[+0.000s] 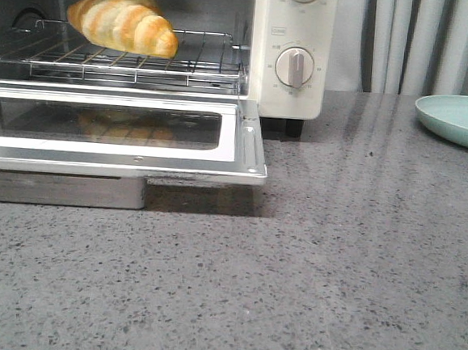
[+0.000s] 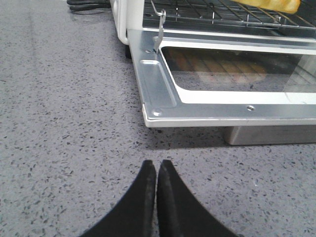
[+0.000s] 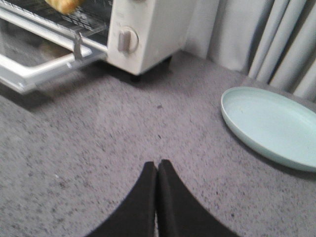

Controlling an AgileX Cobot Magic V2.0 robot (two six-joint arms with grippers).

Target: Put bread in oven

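The bread [image 1: 124,21], a golden striped croissant-shaped roll, lies on the wire rack [image 1: 145,63] inside the cream-white oven [image 1: 293,90]. The oven's glass door [image 1: 120,134] hangs open and flat. Part of the bread also shows in the left wrist view [image 2: 269,5] and in the right wrist view [image 3: 64,5]. My left gripper [image 2: 156,165] is shut and empty, low over the grey countertop in front of the door's left corner. My right gripper [image 3: 157,165] is shut and empty over the countertop, between the oven and the plate. Neither gripper shows in the front view.
A pale green plate [image 1: 465,120] sits at the back right, also in the right wrist view [image 3: 271,123]. Grey curtains [image 1: 423,44] hang behind. The oven's dial knob [image 1: 294,67] faces forward. A metal crumb tray [image 1: 55,188] sits under the open door. A black cable [image 2: 89,5] lies left of the oven.
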